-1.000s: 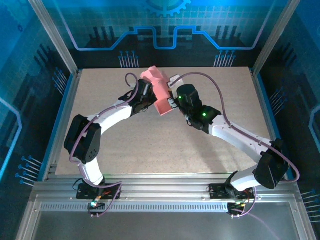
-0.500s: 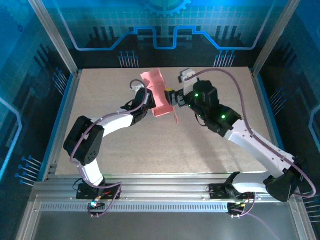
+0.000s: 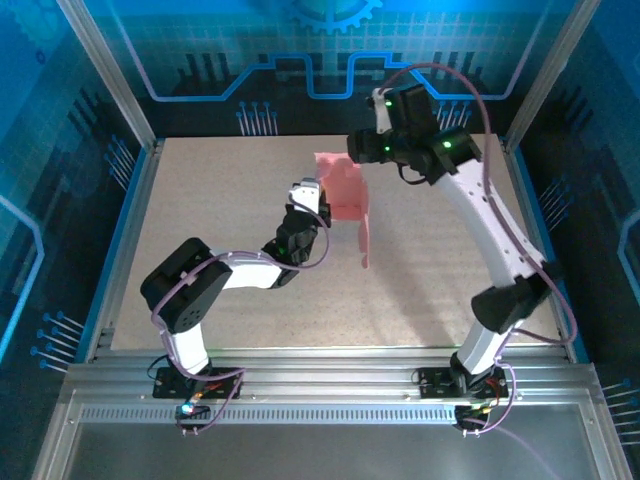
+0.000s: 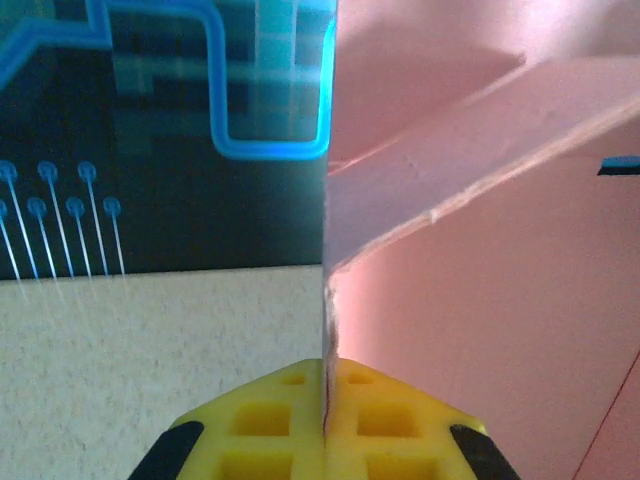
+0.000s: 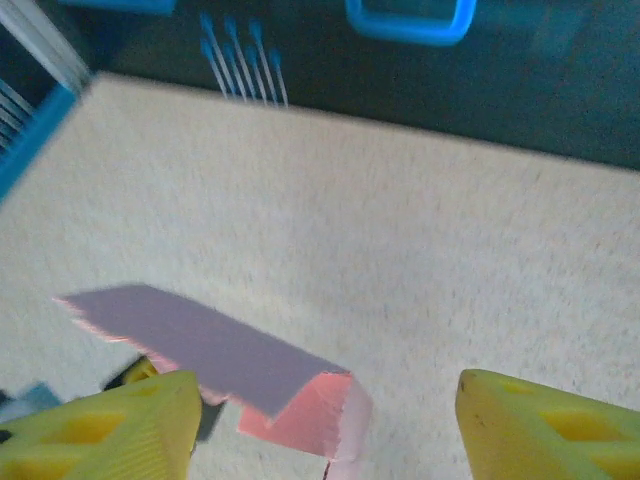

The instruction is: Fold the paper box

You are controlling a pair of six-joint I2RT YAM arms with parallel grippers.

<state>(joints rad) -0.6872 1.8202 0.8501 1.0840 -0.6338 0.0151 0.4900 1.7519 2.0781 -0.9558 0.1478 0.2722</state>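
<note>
The jaws of the left gripper point(image 4: 325, 385) are clamped on a thin edge of the paper box point(image 3: 345, 195), which is held raised above the middle of the desk point(image 3: 200, 200). The jaws of the right gripper point(image 5: 327, 400) are spread wide and empty, above the box at its far right.

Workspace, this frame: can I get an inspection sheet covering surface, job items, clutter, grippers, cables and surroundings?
Surface: speckled beige table, no marks seen.
Job's things: pink paper box, partly folded, one long flap hanging loose.
Clutter: nothing seen.
Grippers: left gripper shut on a panel edge of the paper box; right gripper open above it, not gripping.
Cables: purple cables looped along both arms, none seen snagged.
Surroundings: blue-lit printed walls, aluminium frame.
</note>
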